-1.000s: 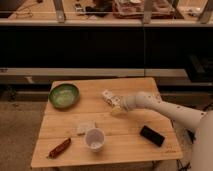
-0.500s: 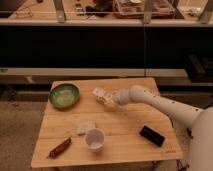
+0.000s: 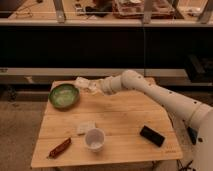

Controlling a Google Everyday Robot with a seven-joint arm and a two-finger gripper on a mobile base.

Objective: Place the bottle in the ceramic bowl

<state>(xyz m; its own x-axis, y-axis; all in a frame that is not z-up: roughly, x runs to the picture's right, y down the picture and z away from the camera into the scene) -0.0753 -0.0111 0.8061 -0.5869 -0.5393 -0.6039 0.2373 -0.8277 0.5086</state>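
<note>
Bottle (image 3: 82, 82): clamped in the gripper (image 3: 93, 86), carried leftward over the last second, now raised just beside the bowl (image 3: 62, 97) rim; release still pending.

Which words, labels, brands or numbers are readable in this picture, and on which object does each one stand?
No text is readable.
The bottle, held by the gripper beside the ceramic bowl: label pattern too blurred to read.
The packet, white cup and black object: no legible marks.
</note>
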